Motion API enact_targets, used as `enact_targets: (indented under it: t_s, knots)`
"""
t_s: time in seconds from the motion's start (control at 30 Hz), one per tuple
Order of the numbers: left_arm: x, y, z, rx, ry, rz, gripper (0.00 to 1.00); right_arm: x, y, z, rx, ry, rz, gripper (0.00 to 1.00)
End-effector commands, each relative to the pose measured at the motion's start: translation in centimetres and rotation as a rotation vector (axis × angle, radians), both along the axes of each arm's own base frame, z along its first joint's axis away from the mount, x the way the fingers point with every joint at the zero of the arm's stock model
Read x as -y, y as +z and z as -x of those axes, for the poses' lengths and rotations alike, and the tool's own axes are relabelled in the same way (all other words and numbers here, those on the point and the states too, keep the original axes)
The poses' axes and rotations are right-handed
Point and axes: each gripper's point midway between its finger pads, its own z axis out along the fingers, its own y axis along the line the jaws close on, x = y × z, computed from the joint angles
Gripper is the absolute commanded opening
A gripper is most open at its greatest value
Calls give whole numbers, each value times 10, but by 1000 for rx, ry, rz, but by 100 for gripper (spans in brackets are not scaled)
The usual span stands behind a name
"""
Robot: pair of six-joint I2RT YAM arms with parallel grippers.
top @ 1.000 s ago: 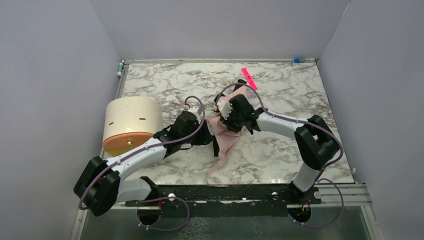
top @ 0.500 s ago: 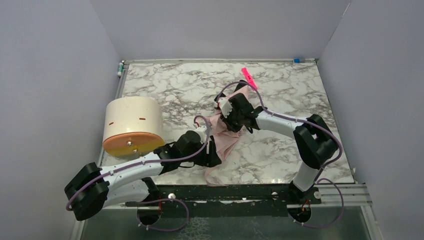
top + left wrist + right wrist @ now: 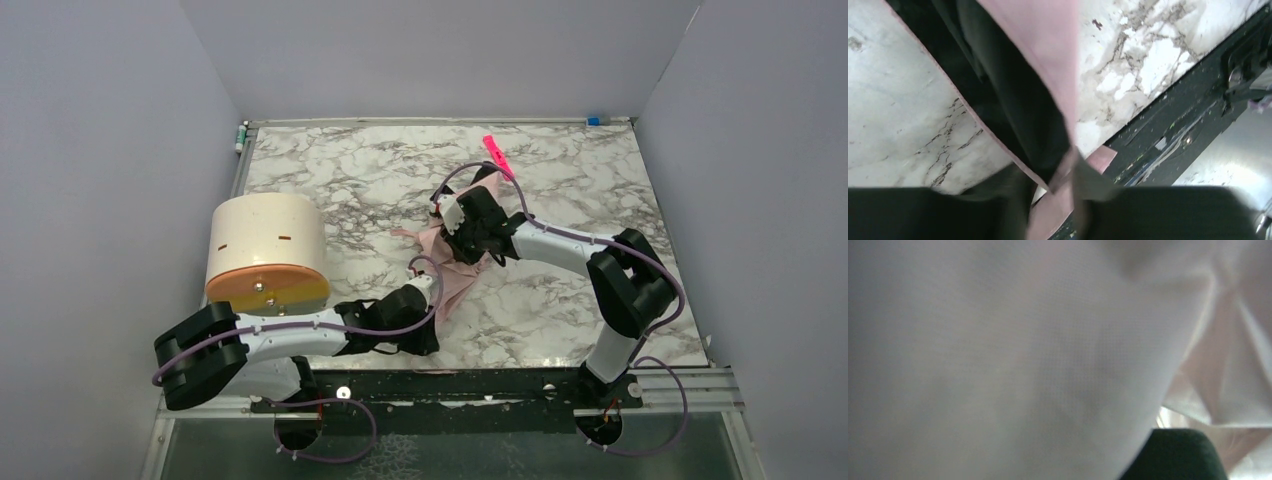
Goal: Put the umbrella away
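Between the nearly closed fingers of the left gripper (image 3: 1055,202) a fold of the umbrella (image 3: 455,283) sits pinched, canopy running ahead to the right gripper (image 3: 464,240), buried in cloth, grip untellable; pulling apart could slip that thin fold free or tear it.

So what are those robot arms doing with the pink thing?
Two robot arms are working on a floppy pink umbrella lying on the marble table. The left gripper pinches a corner of its cloth near the front edge. The right gripper is down on the middle, but cloth hides whether it grips.
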Motion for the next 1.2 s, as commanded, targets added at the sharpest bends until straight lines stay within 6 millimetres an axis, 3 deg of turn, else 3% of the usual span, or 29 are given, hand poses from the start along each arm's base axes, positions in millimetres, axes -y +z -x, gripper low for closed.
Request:
enact_targets:
  t_s: [0.0, 0.07, 0.37, 0.47, 0.63, 0.9, 1.17]
  knots:
    - [7, 5, -6, 37, 25, 13, 16, 11, -36, 41, -206, -19, 51, 3]
    - [16, 18, -3, 48, -5, 53, 0, 12, -36, 38, -200, -40, 56, 2]
    - [42, 94, 15, 91, -89, 301, 0, 33, -40, 14, -90, -138, 156, 1]
    - [42, 104, 27, 75, -102, 345, 0, 38, -41, 10, -71, -155, 172, 1]
    - [44, 103, 54, 29, -143, 371, 0, 38, -42, 10, -70, -160, 168, 1]
    - [67, 119, 99, 12, -310, 455, 0, 38, -45, 10, -77, -170, 165, 1]
    - [55, 61, 123, -95, -345, 350, 0, 41, -45, 10, -72, -170, 178, 1]
